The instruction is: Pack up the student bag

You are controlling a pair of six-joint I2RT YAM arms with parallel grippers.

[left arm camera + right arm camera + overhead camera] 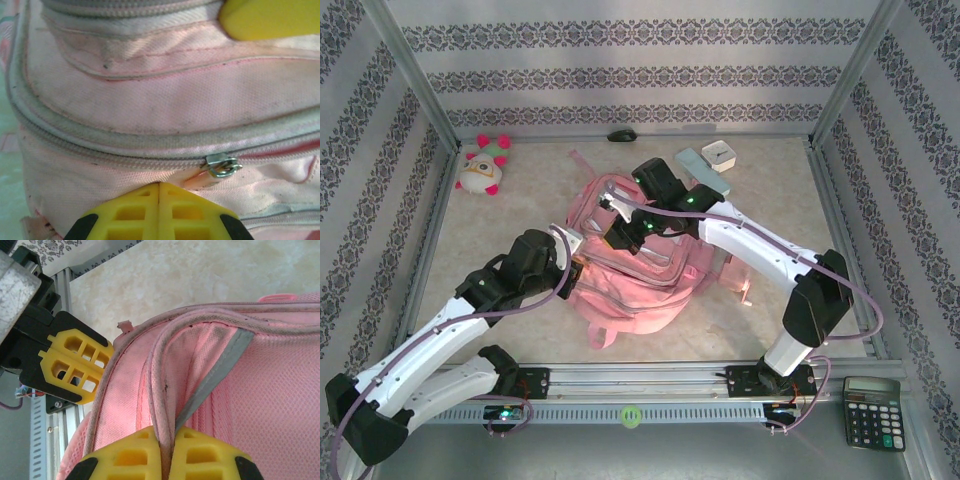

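The student bag [640, 285], a big pink backpack, lies in the middle of the table. My left gripper [577, 262] is at its left side. In the left wrist view that gripper [159, 184] is shut, its yellow tips pressed on the fabric just below a closed zipper. The metal zipper slider [223, 166] sits a little to the right of the tips. My right gripper [618, 238] reaches over the bag's top. In the right wrist view it [167, 432] is shut on a piped pink edge of the bag [260, 390].
A white-and-pink plush toy [483, 165] sits at the back left. A grey case [703, 168] and a small white box [720, 153] lie at the back right, a black mouse [622, 134] by the back wall. A calculator [873, 410] lies outside the frame, front right.
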